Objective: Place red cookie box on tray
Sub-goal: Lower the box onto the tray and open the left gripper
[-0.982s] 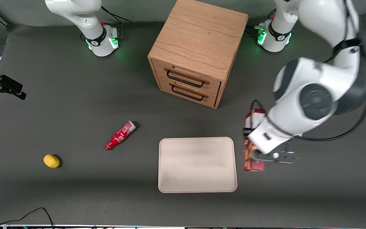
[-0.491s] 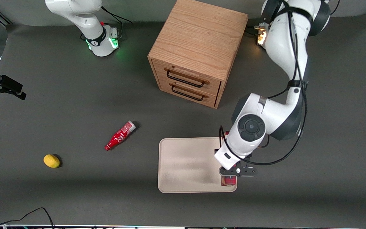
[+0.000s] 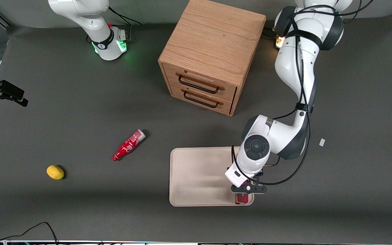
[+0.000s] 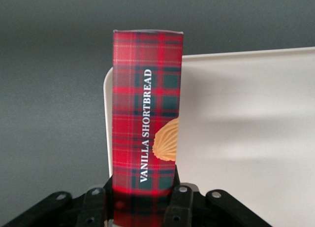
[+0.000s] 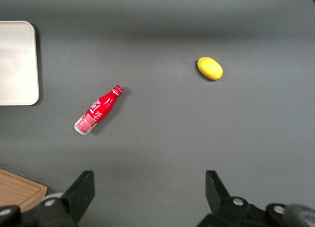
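Wooden cabinet [image 3: 213, 54], two drawers: well away from the gripper, farther from the front camera, no part in this step

Tray [image 3: 199, 177], cream, low rim: directly under the gripper, which hangs over the corner nearest the front camera at the working arm's end; the rest of it is bare

Gripper [image 3: 244, 193], left arm: pointing down, fingers [image 4: 181, 202] clamped on the long sides of the red cookie box, the carton gripped about its middle

Red cookie box [image 4: 146, 138], plaid, "Vanilla Shortbread": held in the jaws with its near end just inside the tray's edge; whether it touches the tray, cannot tell

Step in hand, by my reckoning: carry done, set-down pending. Next calls for opening

Red soda bottle [image 3: 128, 145], lemon [image 3: 55, 172]: well off toward the parked arm's end
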Controlling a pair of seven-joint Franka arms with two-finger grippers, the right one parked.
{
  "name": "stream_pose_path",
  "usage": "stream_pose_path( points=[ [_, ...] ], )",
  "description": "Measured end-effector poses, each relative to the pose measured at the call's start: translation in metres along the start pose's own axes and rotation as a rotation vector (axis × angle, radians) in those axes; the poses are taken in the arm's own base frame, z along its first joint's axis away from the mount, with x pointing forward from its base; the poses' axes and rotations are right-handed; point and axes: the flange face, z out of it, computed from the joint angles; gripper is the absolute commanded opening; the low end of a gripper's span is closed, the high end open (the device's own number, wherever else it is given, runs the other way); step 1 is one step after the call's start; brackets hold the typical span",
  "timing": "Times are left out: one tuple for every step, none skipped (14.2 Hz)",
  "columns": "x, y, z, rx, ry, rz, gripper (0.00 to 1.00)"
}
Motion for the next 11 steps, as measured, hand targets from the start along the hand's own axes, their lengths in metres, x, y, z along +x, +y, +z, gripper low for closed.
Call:
stream_pose_path(
  points=[
    [-0.0009, 0.0013, 0.0026, 0.002, 0.0, 0.0, 0.0],
    [-0.0011, 0.0028, 0.005, 0.001, 0.005, 0.001, 0.0],
    [-0.001, 0.004, 0.0076, -0.002, 0.013, 0.002, 0.16],
    [-0.001, 0.0048, 0.0103, -0.006, 0.02, 0.002, 0.4],
    [-0.001, 0.0051, 0.0119, -0.007, 0.022, 0.002, 0.93],
    [-0.001, 0.0051, 0.0118, -0.007, 0.023, 0.002, 1.0],
    [-0.0009, 0.0051, 0.0119, -0.007, 0.024, 0.002, 1.0],
    [-0.0008, 0.0052, 0.0118, -0.007, 0.025, 0.002, 1.0],
    [-0.0007, 0.0052, 0.0115, -0.007, 0.025, 0.002, 1.0],
    [-0.0006, 0.0049, 0.01, -0.005, 0.021, 0.001, 1.0],
    [-0.0009, 0.0037, 0.0046, 0.004, 0.005, 0.0, 1.0]
  ],
)
